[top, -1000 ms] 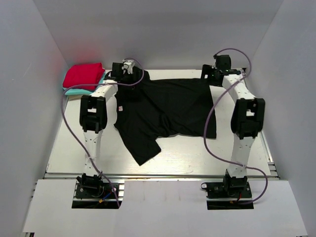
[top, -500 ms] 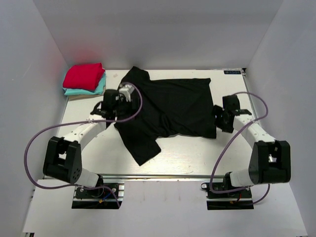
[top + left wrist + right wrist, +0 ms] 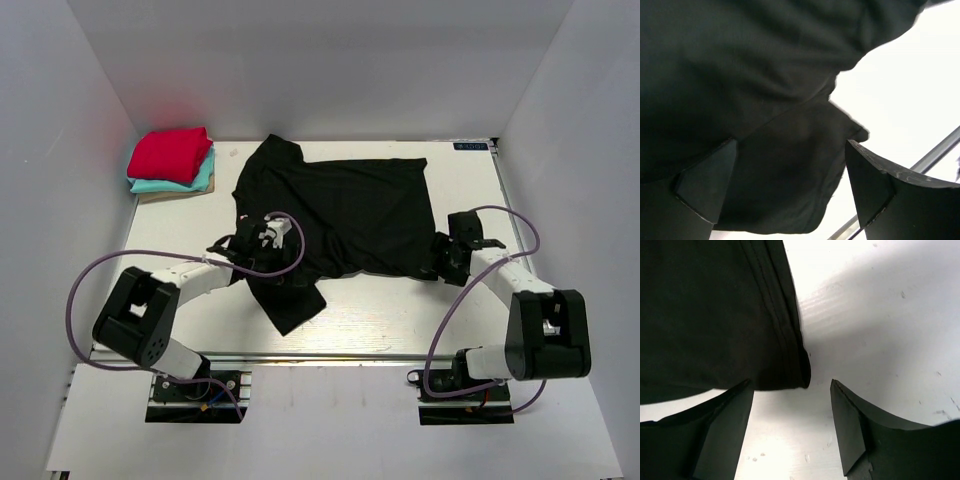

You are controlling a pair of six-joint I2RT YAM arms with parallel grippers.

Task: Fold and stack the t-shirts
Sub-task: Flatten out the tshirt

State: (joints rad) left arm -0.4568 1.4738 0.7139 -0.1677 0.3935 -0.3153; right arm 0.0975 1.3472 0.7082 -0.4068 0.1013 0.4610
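A large black t-shirt (image 3: 345,210) lies spread flat mid-table, one sleeve (image 3: 292,305) pointing toward the near edge. Red (image 3: 170,152), teal (image 3: 196,180) and tan (image 3: 160,196) folded t-shirts are stacked at the back left. My left gripper (image 3: 283,248) is low over the shirt's near-left part, open, with black cloth (image 3: 785,165) lying between and under its fingers (image 3: 707,185). My right gripper (image 3: 438,257) stands open at the shirt's near-right corner. That hem corner (image 3: 799,371) lies just ahead of the gap, with bare table between the fingertips (image 3: 847,425).
White walls close in the table on the left, back and right. A metal rail (image 3: 320,355) runs along the near edge, in front of the arm bases. Purple cables (image 3: 100,275) loop beside each arm.
Both arms have pulled back from the shirt's far edge, the left to the near-left sleeve area, the right dropping low to the near-right corner. The right jaws have narrowed a little.
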